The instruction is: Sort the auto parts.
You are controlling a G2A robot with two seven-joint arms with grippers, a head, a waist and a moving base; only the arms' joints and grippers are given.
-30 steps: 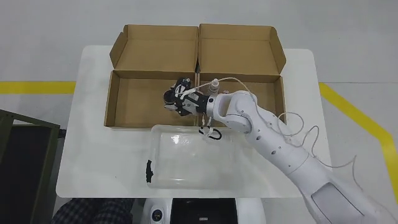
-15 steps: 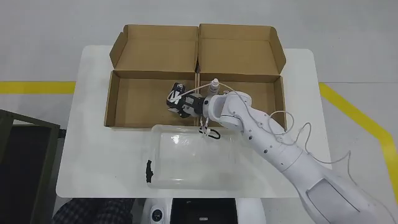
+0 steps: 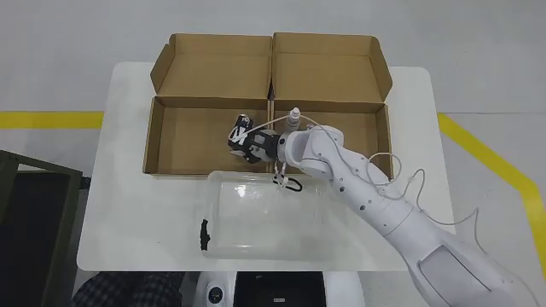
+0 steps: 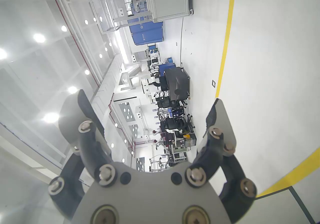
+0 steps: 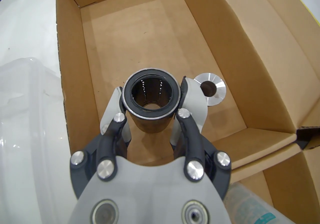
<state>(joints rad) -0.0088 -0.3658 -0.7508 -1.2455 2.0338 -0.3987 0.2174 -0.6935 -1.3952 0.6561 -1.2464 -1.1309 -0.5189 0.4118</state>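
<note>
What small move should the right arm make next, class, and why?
Probably lower slightly and open. The right gripper is shut on the bearing, over the bare floor of the cardboard box, near the silver disc already lying there.

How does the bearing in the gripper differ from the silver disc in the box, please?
The bearing is a tall dark cylinder; the disc is flat and shiny silver. The bearing is clamped in the right gripper over the box; the disc lies free on the box floor. The bearing's bore is wide; the disc's hole is small. Both are round with a central hole.
</note>
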